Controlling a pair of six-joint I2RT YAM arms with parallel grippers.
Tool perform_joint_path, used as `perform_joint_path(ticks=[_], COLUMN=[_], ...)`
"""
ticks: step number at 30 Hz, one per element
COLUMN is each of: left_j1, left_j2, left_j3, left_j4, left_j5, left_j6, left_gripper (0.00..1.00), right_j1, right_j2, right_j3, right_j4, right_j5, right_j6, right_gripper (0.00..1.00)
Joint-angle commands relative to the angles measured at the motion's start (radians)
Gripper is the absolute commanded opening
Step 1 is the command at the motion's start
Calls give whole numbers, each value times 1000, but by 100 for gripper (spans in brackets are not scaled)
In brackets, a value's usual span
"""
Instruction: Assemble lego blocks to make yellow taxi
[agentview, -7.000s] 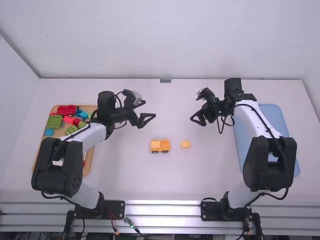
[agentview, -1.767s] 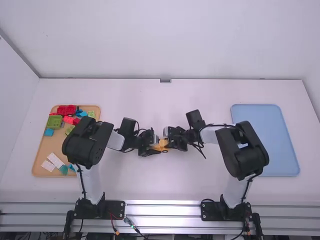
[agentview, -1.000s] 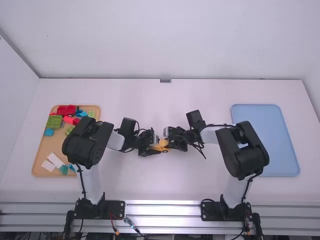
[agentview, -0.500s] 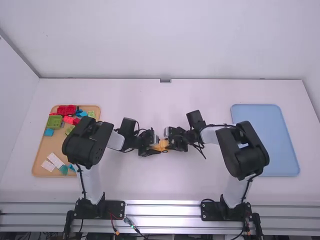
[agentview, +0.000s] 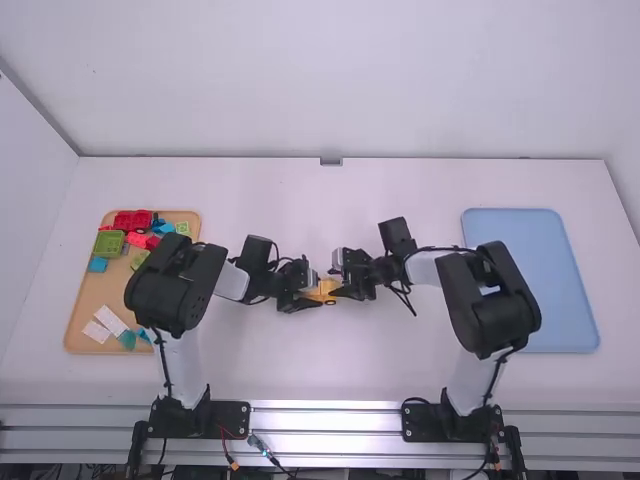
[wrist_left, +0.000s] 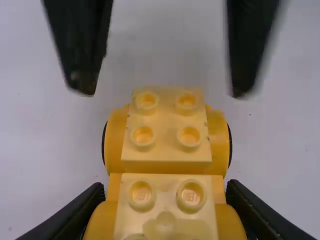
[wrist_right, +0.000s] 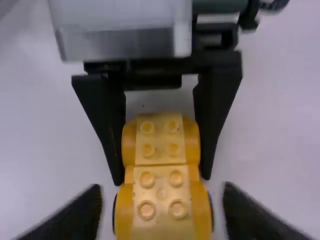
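Two arms: the left arm and the right arm, both bent inward so their grippers meet over one small build.
White pieces: these lie near the close end of the tan tray, probably spares left out of the working space.
Vehicle: the yellow vehicle sits on the table between the grippers, apparently on its wheels, its studs facing up. Two studded sections lie in line along its top.
Left gripper: clamped on the vehicle, one finger along each flank, tips near the join between the sections. I judge this to be the steadying hold, low on the sides so the studs stay free.
Right gripper: fingers apart, holding nothing, at the other end of the vehicle. Such a gap would suit letting go of a seated part, or a fresh squeeze; I cannot say which.
Blue tray: out beyond the right arm's side, perhaps kept for the finished taxi.
Green block and red block: the green and the red are toward the tan tray's far end, likely not wanted for a yellow build.
Change: seven seconds ago the grippers were well apart, with a loose yellow block beside the vehicle; now both are at the vehicle. Since half a second ago the right gripper has drawn back slightly, while the left has kept its place.
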Motion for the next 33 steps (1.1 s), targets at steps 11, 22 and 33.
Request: perform_joint_path(ticks=[11,22,33], left_j1=[-12,-13,-13], left_j2=[7,7,7], left_j3=[6,5,5], left_j4=[0,0,-1], left_j5=[7,6,6], left_j6=[-4,-4,-3], left_gripper=[55,54,53], right_j1=[31,93,29], right_j2=[-28,-27,-31], right_j3=[-42,-42,-12], right_j4=[3,29,52], right_j5=[29,160,-72], right_j6=[29,80,53], right_gripper=[0,0,0])
